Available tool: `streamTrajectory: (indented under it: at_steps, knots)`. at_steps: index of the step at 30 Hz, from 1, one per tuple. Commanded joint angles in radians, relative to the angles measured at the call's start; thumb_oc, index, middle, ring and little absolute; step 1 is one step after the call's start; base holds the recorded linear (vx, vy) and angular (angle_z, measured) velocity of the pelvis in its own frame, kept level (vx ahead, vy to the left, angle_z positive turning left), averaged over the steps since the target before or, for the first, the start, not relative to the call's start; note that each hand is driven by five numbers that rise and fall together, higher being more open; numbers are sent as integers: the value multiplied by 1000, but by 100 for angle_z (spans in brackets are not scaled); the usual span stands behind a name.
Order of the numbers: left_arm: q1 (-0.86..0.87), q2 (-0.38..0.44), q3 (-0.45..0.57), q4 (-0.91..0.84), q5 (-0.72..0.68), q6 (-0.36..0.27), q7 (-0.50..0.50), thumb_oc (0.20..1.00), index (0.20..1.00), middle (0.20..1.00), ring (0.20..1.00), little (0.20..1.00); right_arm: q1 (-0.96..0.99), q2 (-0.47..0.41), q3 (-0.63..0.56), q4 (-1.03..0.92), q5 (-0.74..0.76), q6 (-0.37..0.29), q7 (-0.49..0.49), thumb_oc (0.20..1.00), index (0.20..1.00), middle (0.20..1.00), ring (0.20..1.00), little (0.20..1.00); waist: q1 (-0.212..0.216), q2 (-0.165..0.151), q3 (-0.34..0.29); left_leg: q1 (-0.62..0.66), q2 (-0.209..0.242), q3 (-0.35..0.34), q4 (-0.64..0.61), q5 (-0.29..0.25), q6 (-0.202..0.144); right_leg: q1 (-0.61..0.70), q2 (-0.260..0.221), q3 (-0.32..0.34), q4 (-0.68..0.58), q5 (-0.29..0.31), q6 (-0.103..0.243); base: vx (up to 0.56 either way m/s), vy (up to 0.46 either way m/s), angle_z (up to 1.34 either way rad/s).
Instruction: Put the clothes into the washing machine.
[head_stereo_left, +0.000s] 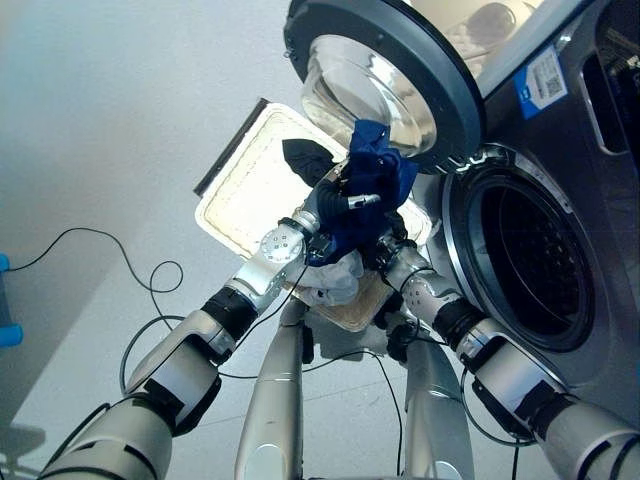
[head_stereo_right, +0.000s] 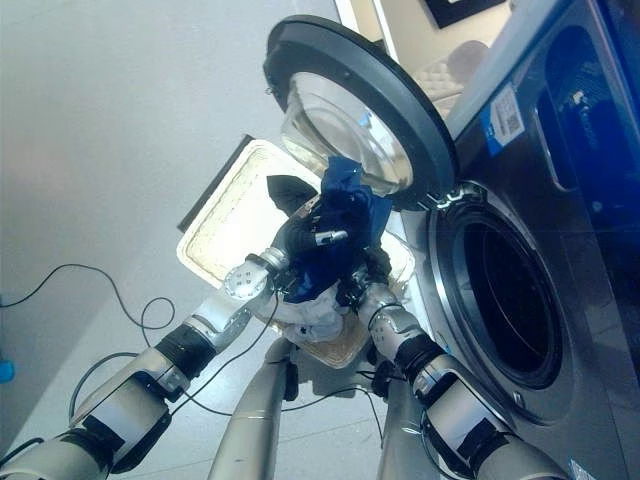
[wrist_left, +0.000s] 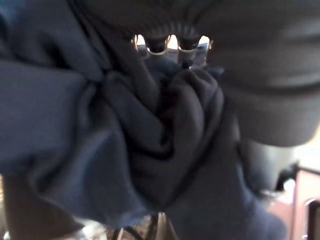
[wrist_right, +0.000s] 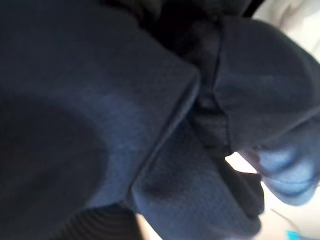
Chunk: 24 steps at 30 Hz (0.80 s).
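Holding a bunched blue garment (head_stereo_left: 372, 190) in my right hand, I have it lifted above the basket (head_stereo_left: 240, 185), just beside the open door (head_stereo_left: 385, 75) of the washer (head_stereo_left: 560, 200). My left hand (head_stereo_left: 335, 203) comes up from the lower left and is opening to let go of the cloth, with one silver finger lying across its front; in my left wrist view the blue folds are still gathered against my fingers (wrist_left: 185, 52). My right hand (head_stereo_left: 392, 250) reaches in from the lower right and sits under the bundle, against its lower edge; the cloth covers it in my right wrist view, so I cannot tell how its fingers are set. The garment is outside the drum (head_stereo_left: 525, 255), which gapes dark and round to my right, well clear of the cloth. The door's glass bowl hangs directly behind the top of the bundle. Below my hands a white cloth (head_stereo_left: 335, 282) lies at the near rim of the basket, and a black cloth (head_stereo_left: 305, 158) lies farther in, on the pale basket floor.
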Motion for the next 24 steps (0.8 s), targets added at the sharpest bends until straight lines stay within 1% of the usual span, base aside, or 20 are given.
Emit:
streamTrajectory:
  at_steps: [1, 2, 4, 6, 10, 12, 16, 17, 18, 20, 22, 24]
  knots:
    - [19, -63, 21, -4, 55, -41, 27, 1000, 1000, 1000, 1000, 1000, -53, 7, -72, -41, 81, -117, 44, 200, 200, 200, 200, 200, -8, 67, -29, 0, -66, 67, -5, -50, -5, 12, 61, 3, -65, 50, 109, -28, 113, -23]
    - [28, -61, 32, 3, 59, -59, 42, 1000, 1000, 1000, 1000, 1000, -32, 7, -82, -33, 88, -140, 62, 200, 200, 200, 200, 200, -15, 66, -29, -2, -63, 74, -7, -51, -7, 11, 65, 8, -70, 50, 110, -27, 87, -29]
    - [41, -61, 62, 11, 62, -82, 59, 1000, 1000, 1000, 1000, 1000, -7, 3, -111, -1, 134, -160, 89, 200, 200, 200, 200, 200, -28, 66, -29, -5, -55, 94, -14, -51, -12, 6, 73, 18, -82, 51, 110, -52, 121, -42]
    - [51, -59, 81, 18, 65, -104, 75, 1000, 1000, 1000, 1000, 1000, 8, -2, -129, 17, 157, -163, 103, 200, 200, 200, 200, 200, -36, 66, -29, -6, -49, 106, -22, -50, -18, 2, 78, 23, -93, 53, 111, -51, 91, -35]
    - [60, -53, 103, 24, 64, -117, 100, 1000, 1000, 1000, 1000, 1000, 27, -8, -156, 37, 195, -164, 122, 200, 200, 200, 200, 200, -46, 66, -29, -9, -42, 117, -24, -51, -23, -4, 84, 32, -93, 49, 112, -29, 63, -19]
    - [71, -50, 124, 36, 61, -140, 127, 1000, 1000, 1000, 1000, 1000, 54, -7, -184, 46, 235, -172, 133, 200, 200, 200, 200, 200, -55, 65, -29, -13, -35, 125, -23, -53, -27, -11, 89, 42, -91, 46, 113, -16, 61, -16]
    - [87, -53, 144, 44, 55, -170, 161, 1000, 1000, 1000, 1000, 1000, 75, -8, -214, 65, 281, -183, 149, 200, 200, 200, 200, 200, -60, 64, -29, -13, -31, 131, -24, -55, -29, -12, 93, 47, -93, 44, 114, -4, 42, -14]
    - [99, -57, 160, 44, 59, -187, 189, 1000, 1000, 1000, 1000, 1000, 87, -7, -242, 77, 305, -197, 152, 200, 200, 200, 200, 200, -63, 64, -29, -10, -29, 136, -28, -56, -31, -9, 96, 50, -98, 42, 114, -1, 46, -14]
    - [101, -58, 161, 44, 60, -187, 190, 1000, 1000, 1000, 1000, 1000, 88, -7, -246, 79, 306, -195, 155, 200, 200, 200, 200, 200, -63, 64, -29, -10, -28, 136, -28, -56, -31, -9, 96, 50, -97, 42, 114, -2, 50, -12]
    - [111, -57, 175, 45, 59, -204, 221, 1000, 1000, 1000, 1000, 1000, 98, -9, -277, 93, 342, -213, 156, 200, 200, 200, 200, 200, -65, 66, -29, -7, -27, 139, -32, -57, -33, -7, 98, 51, -99, 40, 115, 2, 33, -9]
    - [122, -61, 202, 54, 53, -230, 269, 1000, 1000, 1000, 1000, 1000, 103, -10, -318, 115, 375, -226, 156, 200, 200, 200, 200, 200, -65, 68, -29, -6, -26, 142, -36, -57, -35, -7, 99, 51, -98, 37, 116, 5, 26, -11]
    - [128, -62, 214, 56, 52, -244, 299, 1000, 1000, 1000, 1000, 1000, 105, -10, -336, 120, 376, -236, 149, 200, 200, 200, 200, 200, -66, 69, -29, -7, -25, 141, -35, -58, -35, -9, 98, 51, -96, 36, 116, 5, 2, -8]
